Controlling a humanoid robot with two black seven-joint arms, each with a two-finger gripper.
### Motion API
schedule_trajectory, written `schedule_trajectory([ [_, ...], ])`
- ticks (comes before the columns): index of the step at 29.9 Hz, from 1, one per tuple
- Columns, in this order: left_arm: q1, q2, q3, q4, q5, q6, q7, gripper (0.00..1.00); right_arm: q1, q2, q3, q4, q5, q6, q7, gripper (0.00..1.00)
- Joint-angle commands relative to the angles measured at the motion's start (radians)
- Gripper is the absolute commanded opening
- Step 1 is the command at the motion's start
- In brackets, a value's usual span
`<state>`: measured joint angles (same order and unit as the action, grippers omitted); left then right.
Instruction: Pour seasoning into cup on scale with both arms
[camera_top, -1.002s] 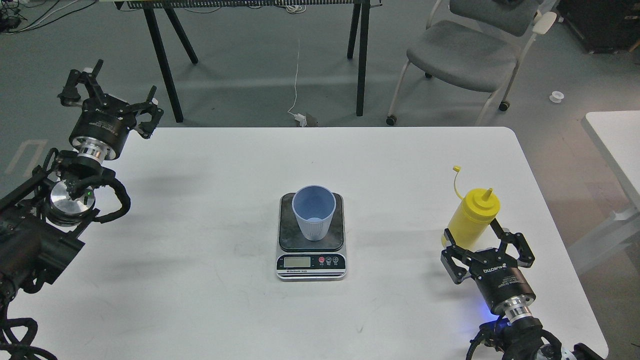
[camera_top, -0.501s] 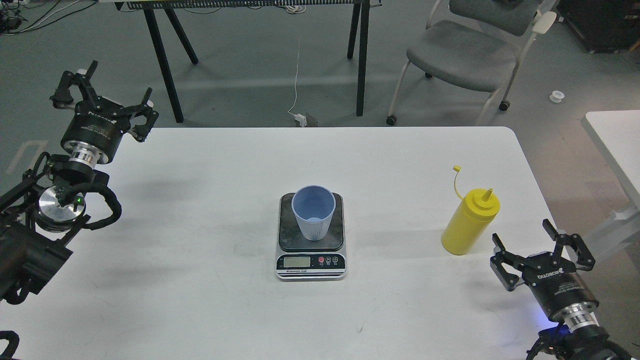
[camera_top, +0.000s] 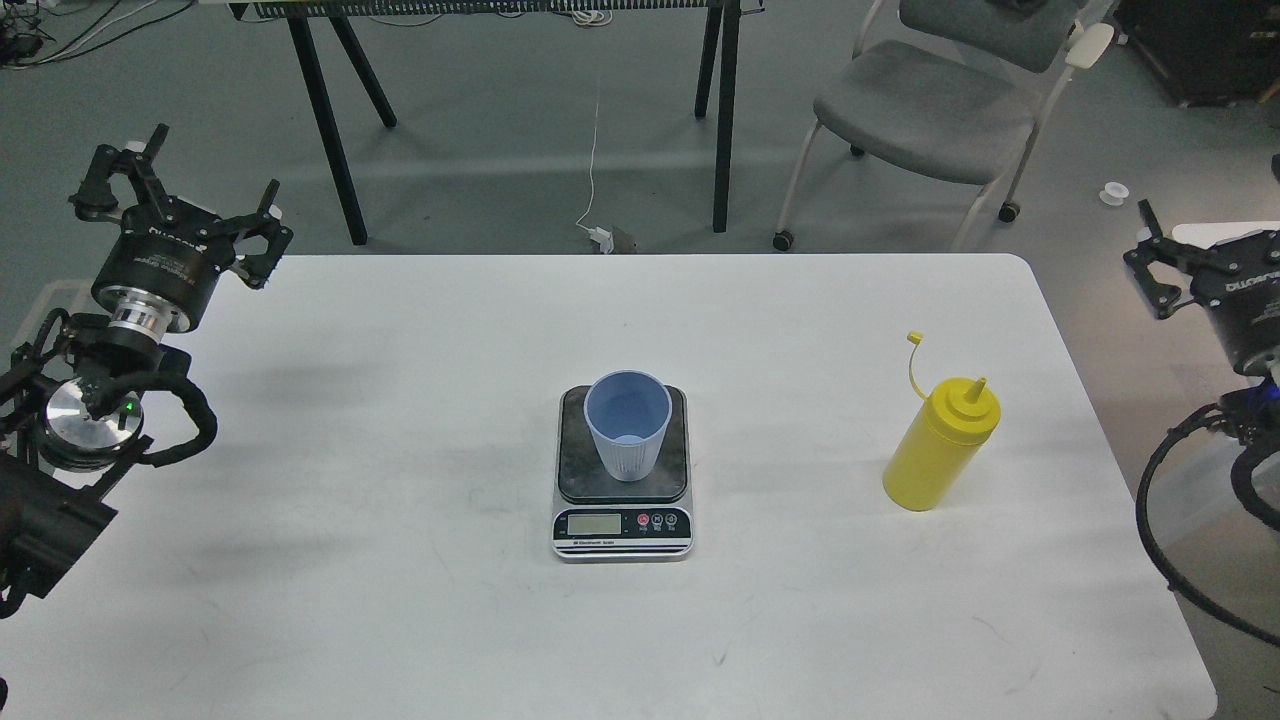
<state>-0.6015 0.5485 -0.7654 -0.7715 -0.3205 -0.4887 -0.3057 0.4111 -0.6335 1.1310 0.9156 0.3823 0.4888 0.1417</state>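
The yellow squeeze bottle (camera_top: 941, 443) stands upright on the white table (camera_top: 400, 600) at the right, its nozzle bare and its tethered cap hanging off to the upper left. The light blue ribbed cup (camera_top: 627, 424) stands upright on the dark plate of the scale (camera_top: 622, 522) at the table's middle. My left gripper (camera_top: 172, 195) is open and empty past the table's far left corner. My right gripper (camera_top: 1215, 245) is open and empty beyond the table's right edge, well apart from the bottle and partly cut off by the view's edge.
A grey chair (camera_top: 935, 110) and black table legs (camera_top: 330, 130) stand on the floor behind the table. A second white table (camera_top: 1215, 285) lies at the right, behind my right gripper. Black cables (camera_top: 1160, 520) hang from my right arm beside the table's right edge.
My right gripper has moved away from the yellow bottle and swung away to the right and up, off the table. My left gripper has drifted left and slightly to the front. Bottle and cup have not moved.
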Motion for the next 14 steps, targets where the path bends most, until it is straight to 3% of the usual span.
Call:
schedule_trajectory([
  [1,-0.001,-0.001,-0.002,0.000,-0.002,0.000,0.000,1.00,0.173,0.012,-0.056,-0.148,0.001,0.000,-0.037,0.99],
  [8,0.000,-0.002,0.000,0.018,-0.002,0.000,0.002,1.00,0.339,0.126,-0.126,-0.400,0.001,0.000,-0.039,0.99],
  [14,-0.001,-0.012,-0.003,0.018,-0.003,0.000,-0.003,1.00,0.357,0.130,-0.174,-0.402,0.001,0.000,-0.039,0.99],
])
